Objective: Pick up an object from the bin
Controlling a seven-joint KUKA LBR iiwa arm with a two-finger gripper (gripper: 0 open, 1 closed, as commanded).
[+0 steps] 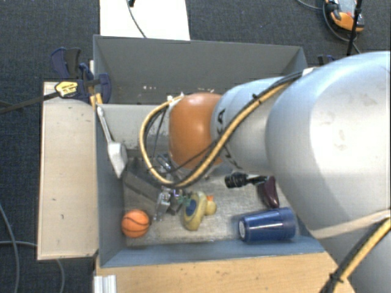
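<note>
Yellow rubber duck toy [197, 211] is recorded at six o'clock in the grey metal bin [201, 66]. The gripper [166, 201] is noted just beside it at nine o'clock; whether it is apart or together cannot be told.

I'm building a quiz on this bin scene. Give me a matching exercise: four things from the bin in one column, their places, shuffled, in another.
1 orange ball
2 blue can
3 yellow duck toy
4 white brush

a against the bin's left wall
b on its side, lower right
c lower left corner
d just right of the gripper

Pairs: 1-c, 2-b, 3-d, 4-a
</note>
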